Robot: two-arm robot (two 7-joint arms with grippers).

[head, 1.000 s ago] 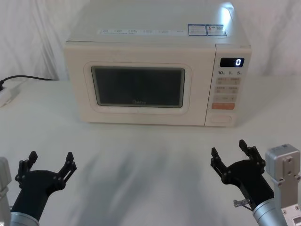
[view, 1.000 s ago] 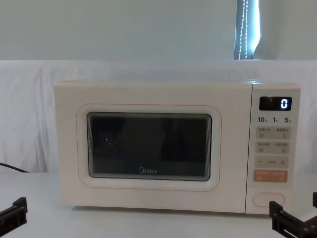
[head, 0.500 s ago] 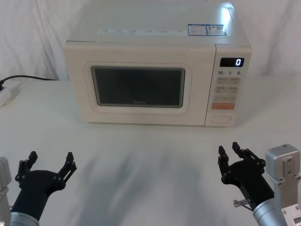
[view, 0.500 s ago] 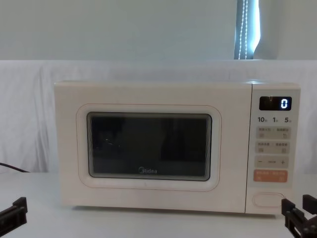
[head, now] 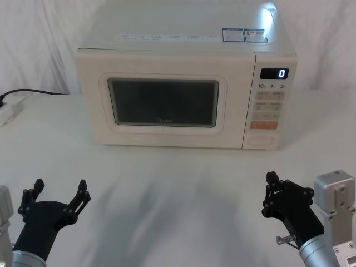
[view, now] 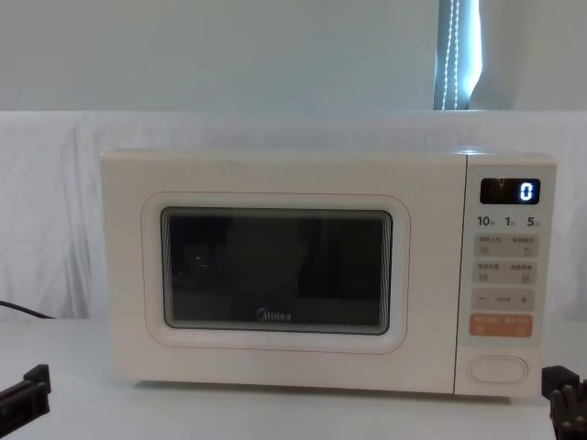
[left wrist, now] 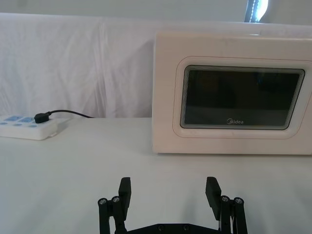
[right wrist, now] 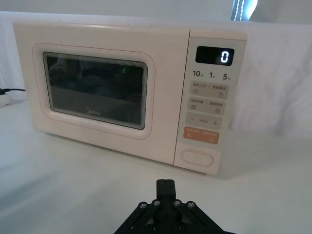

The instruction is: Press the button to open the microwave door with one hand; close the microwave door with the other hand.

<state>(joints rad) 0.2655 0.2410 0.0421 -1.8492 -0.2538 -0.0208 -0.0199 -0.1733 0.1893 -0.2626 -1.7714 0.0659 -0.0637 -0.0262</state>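
Jaws pressed together, the black claw right gripper (head: 269, 186) hovers low over the white table (head: 178, 183), in front of the wide cream pill-shaped button (head: 261, 141) but well short of it. The black claw left gripper (head: 58, 192) hangs spread wide at near left. The cream boxy microwave (head: 186, 33) stands with its broad cream glass-windowed door (head: 164, 103) flush shut.

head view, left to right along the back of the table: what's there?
Power strip → black cable → microwave door → keypad strip with the button.
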